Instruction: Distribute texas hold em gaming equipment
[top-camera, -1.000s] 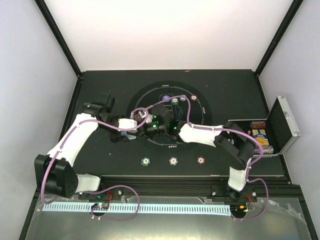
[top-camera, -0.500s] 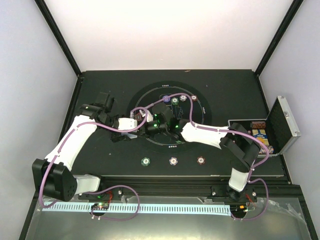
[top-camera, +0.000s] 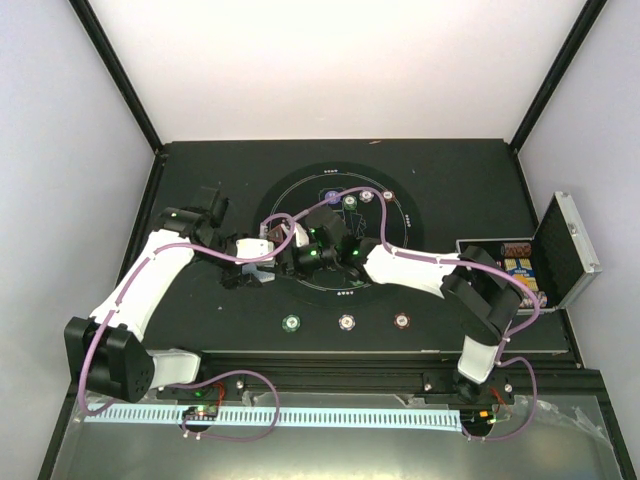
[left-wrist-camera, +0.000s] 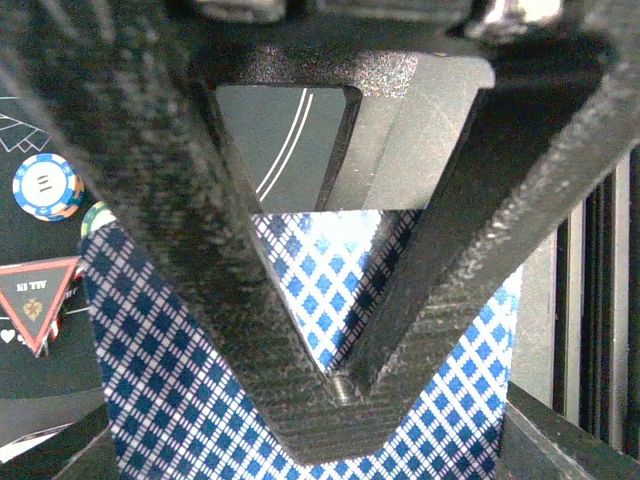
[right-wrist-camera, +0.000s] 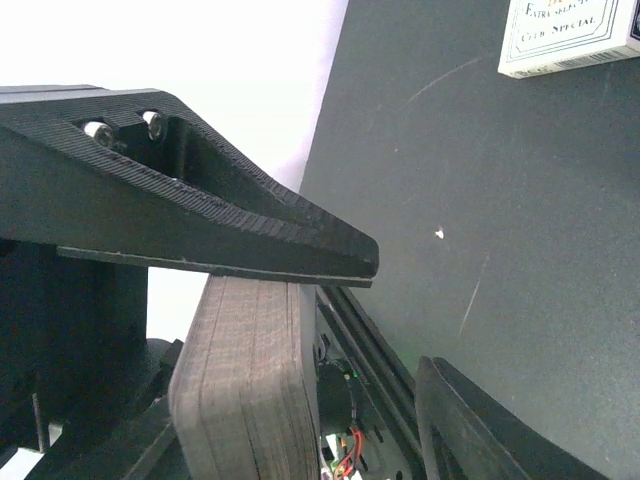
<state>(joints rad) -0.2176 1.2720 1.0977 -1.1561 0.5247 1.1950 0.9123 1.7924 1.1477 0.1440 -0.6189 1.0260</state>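
Observation:
In the top view my left gripper (top-camera: 268, 264) and right gripper (top-camera: 298, 254) meet over the left part of the round printed mat (top-camera: 300, 195). In the left wrist view my left gripper (left-wrist-camera: 345, 390) holds a blue-checked deck of cards. In the right wrist view my right gripper (right-wrist-camera: 400, 320) is opening beside a thick deck of cards (right-wrist-camera: 245, 390) edge-on against its upper finger (right-wrist-camera: 220, 215). A blue-white chip (left-wrist-camera: 45, 185) and a red "ALL IN" triangle (left-wrist-camera: 40, 300) lie on the mat to the left of the deck.
Green (top-camera: 291, 322), white (top-camera: 346, 322) and red (top-camera: 401, 321) chips lie in a row near the front. Purple (top-camera: 332, 196), green (top-camera: 350, 201), white (top-camera: 366, 196) and red (top-camera: 387, 197) discs lie at the mat's back. The open silver-edged case (top-camera: 560, 250) stands right. A white card box (right-wrist-camera: 570, 35) lies beyond.
Both grippers stay together over the mat's left part. The right arm has edged slightly right and the left arm's elbow has shifted a little.

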